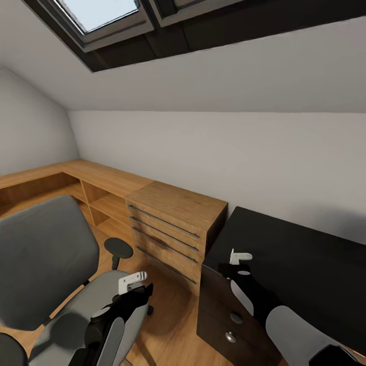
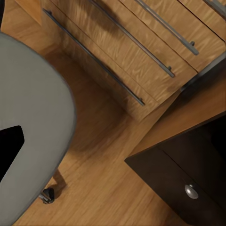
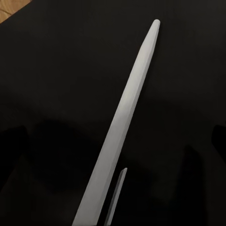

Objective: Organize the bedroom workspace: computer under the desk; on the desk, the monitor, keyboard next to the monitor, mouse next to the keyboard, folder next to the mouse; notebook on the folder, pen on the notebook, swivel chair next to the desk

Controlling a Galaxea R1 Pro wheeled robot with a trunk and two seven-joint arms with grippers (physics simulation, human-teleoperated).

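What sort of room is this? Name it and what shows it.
Probably an attic bedroom or study nook: a sloped ceiling with a skylight, a grey swivel chair, a black desk and a low wooden dresser along the wall.

Wooden dresser [image 1: 173, 223] under sloped skylight [image 1: 96, 12] ceiling.

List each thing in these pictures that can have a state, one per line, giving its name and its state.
swivel chair: upright on the wooden floor, seat bare, left of the dresser.
desk: black top bare where visible, drawers shut.
wooden dresser: all drawers shut, standing against the desk.
pen: in the right wrist view, slanted above the desk top.
left gripper: above the chair seat, holding nothing visible.
right gripper: over the desk's near corner.
skylight: shut.
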